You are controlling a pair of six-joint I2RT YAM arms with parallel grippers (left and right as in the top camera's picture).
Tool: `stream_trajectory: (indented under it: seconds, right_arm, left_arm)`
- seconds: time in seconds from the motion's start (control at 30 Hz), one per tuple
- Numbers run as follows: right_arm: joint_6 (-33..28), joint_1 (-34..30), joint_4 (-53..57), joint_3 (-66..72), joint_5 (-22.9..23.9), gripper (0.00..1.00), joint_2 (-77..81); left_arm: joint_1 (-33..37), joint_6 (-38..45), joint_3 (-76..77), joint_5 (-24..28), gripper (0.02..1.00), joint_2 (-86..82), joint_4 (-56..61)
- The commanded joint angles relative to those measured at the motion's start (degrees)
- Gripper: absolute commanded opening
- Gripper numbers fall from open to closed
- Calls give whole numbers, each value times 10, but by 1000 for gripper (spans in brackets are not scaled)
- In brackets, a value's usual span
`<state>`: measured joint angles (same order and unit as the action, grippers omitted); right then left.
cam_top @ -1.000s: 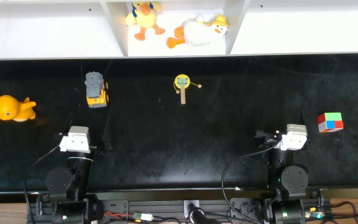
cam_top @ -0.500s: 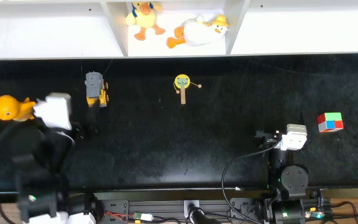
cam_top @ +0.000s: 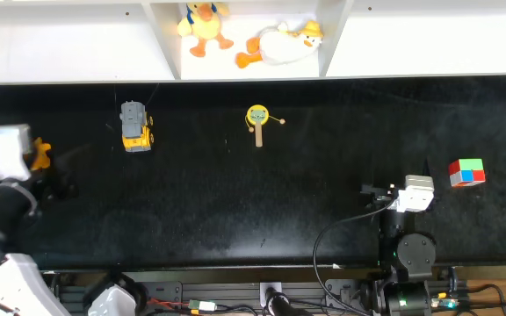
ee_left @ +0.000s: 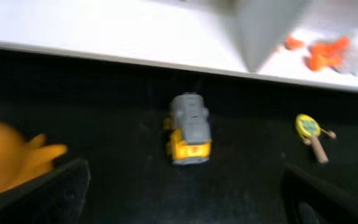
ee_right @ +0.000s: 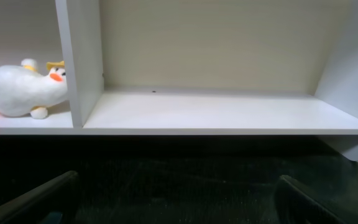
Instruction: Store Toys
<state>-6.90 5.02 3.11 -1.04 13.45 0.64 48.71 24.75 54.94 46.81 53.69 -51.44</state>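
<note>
1. Overhead, the left gripper [ee_left: 180, 180] sits at the far left of the black table [cam_top: 323, 219]. Its white wrist housing covers most of the orange duck [cam_top: 40, 155], and only one end shows beside it.
2. Left gripper: fingers spread wide, nothing between them. In its wrist view the orange duck lies close by one finger. The toy truck [ee_left: 188, 127] sits farther ahead, roughly centred between the two fingers and apart from both.
3. Toy truck: grey and yellow, upright on its wheels. It is on the table near the shelf's front edge, left of the middle in the top view.
4. Rattle drum [cam_top: 257, 117]: small yellow-green disc with a wooden handle, lying flat near the table's centre. It is well apart from the truck.
5. Colour cube [cam_top: 466, 172]: on the right part of the table, near the right gripper [ee_right: 178, 186] but not touching it.
6. Right gripper: raised by its base, fingers wide apart, holding nothing, facing the shelf [cam_top: 60, 44].
7. Shelf: white, running along the table's far edge. Its middle compartment holds a yellow duck plush [cam_top: 202, 22] and a white goose plush [cam_top: 279, 42] side by side, the goose lying on its side.
8. Right wrist view: the goose plush lies past a white divider [ee_right: 79, 62], in the compartment next to the one the gripper faces.
</note>
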Motion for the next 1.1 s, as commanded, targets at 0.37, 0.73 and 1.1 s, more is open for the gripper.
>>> stream_trajectory:
  seconds: [0.37, 0.73, 1.1]
  right_arm:
    - [3, 2, -1, 8, -3, 996, -4]
    - [3, 2, -1, 8, -3, 996, -4]
    - [3, 2, -1, 8, -3, 996, -4]
  left_arm:
    - [89, 40, 19, -72, 998, 104, 26]
    - [89, 40, 21, -204, 998, 173, 130]
    - [61, 40, 21, -204, 998, 271, 210]
